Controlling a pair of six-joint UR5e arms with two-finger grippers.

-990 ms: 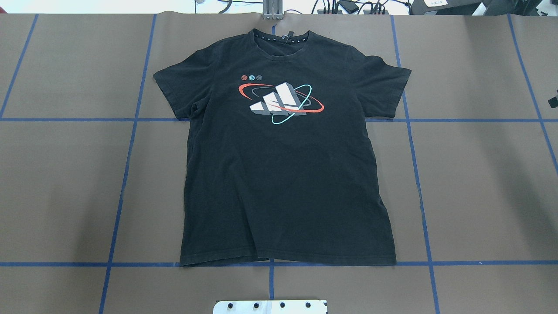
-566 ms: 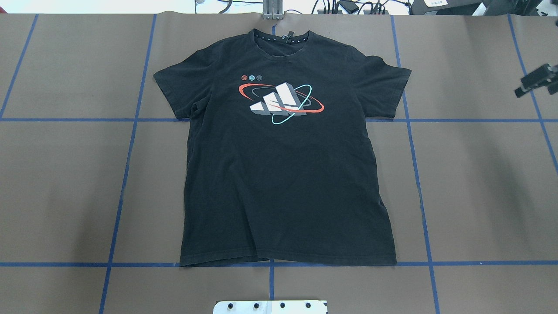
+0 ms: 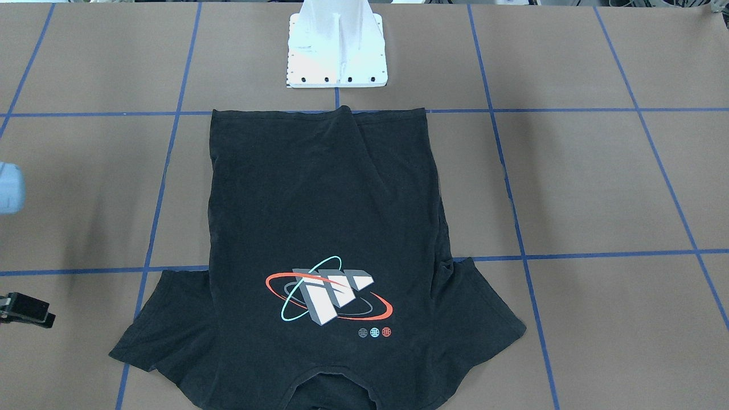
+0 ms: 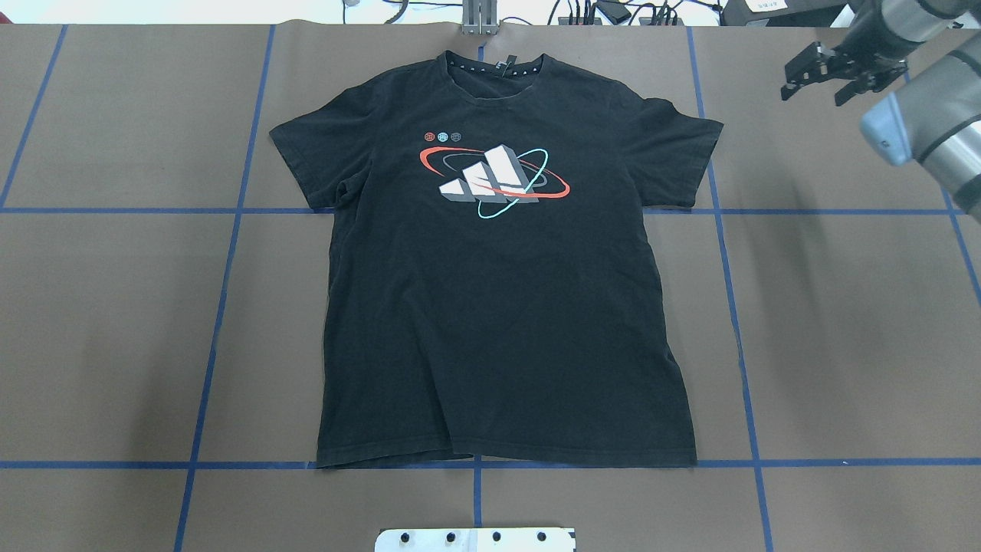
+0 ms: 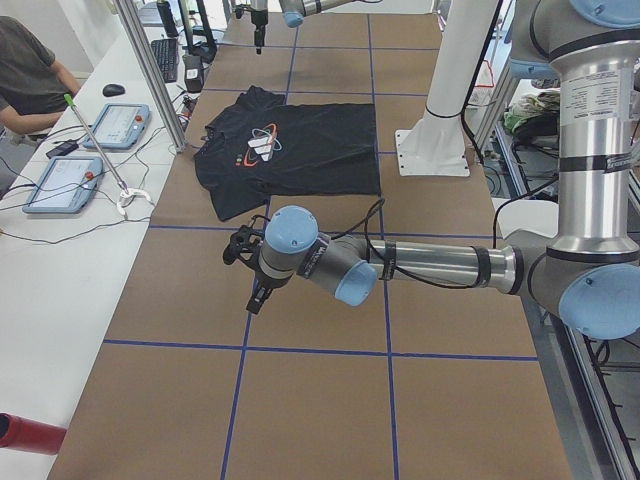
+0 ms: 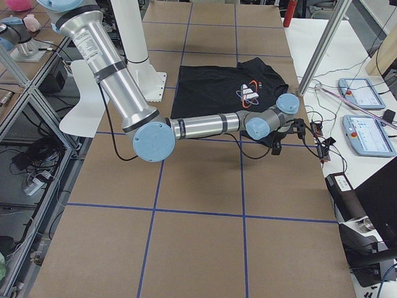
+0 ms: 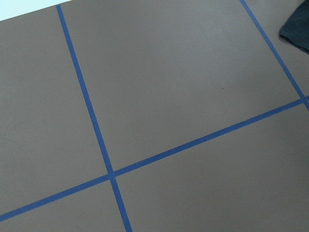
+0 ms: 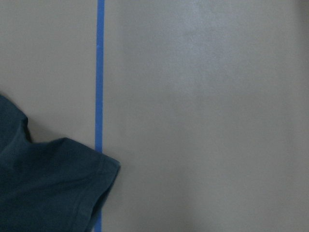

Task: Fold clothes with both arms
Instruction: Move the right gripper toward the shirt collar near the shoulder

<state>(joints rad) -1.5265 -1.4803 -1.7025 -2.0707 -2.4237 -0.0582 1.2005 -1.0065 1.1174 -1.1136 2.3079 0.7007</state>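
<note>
The black T-shirt (image 4: 498, 307) lies flat in the middle of the brown table, logo side up, collar at the far edge; it also shows as the T-shirt (image 3: 324, 228). My right gripper (image 4: 815, 86) hovers open beyond the shirt's right sleeve, over bare table, holding nothing. Its wrist view shows that sleeve's corner (image 8: 53, 193) beside a blue tape line. The right gripper (image 3: 28, 309) just enters the front view's left edge. My left gripper (image 5: 245, 275) hangs over bare table well left of the shirt; it is open. A shirt corner (image 7: 297, 24) shows in its wrist view.
The white base pedestal (image 4: 475, 539) sits at the near edge behind the shirt's hem. Blue tape lines (image 4: 230, 253) grid the table. A metal post (image 4: 480, 19) and cables stand at the far edge. A person (image 5: 30, 75) sits at a side desk with tablets.
My right arm has swung in from the right edge toward the far right of the table, and more of it now shows. The shirt has not moved.
</note>
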